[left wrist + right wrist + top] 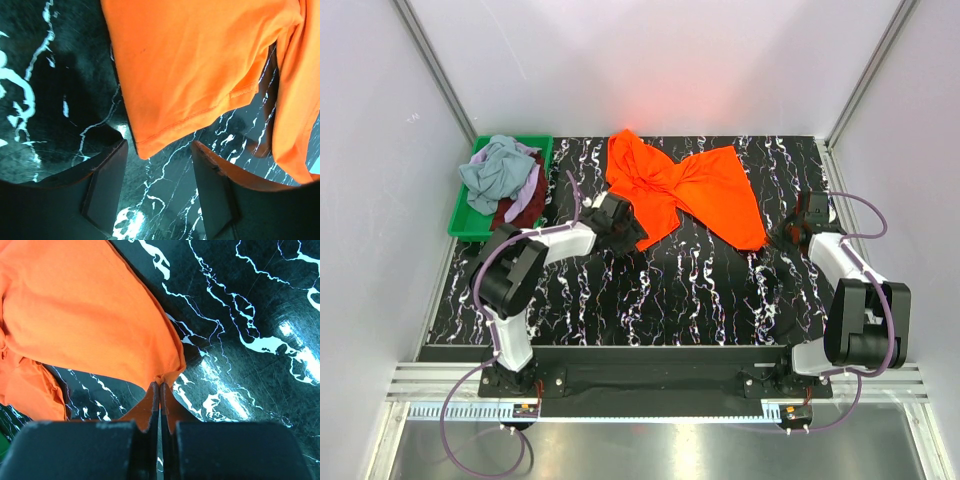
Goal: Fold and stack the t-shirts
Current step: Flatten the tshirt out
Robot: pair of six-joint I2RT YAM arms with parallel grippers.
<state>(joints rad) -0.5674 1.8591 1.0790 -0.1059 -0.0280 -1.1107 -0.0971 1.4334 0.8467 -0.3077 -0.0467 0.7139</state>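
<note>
The bright orange-red t-shirt (pixel 680 185) lies crumpled across the far middle of the black marbled table (pixel 700 290). My right gripper (pixel 782 236) is shut on the shirt's near right corner (pixel 167 375), pinching a small fold of hem between the fingertips. My left gripper (pixel 632 236) is open just short of the shirt's near left corner (pixel 150 142); that corner lies between the tips but is not gripped. Grey-blue (pixel 492 170), lilac (pixel 530 178) and dark red (pixel 518 212) shirts lie heaped in the bin.
A green plastic bin (pixel 462 215) stands at the far left edge of the table. White walls with metal rails enclose the table at the back and sides. Both arm bases sit at the near edge.
</note>
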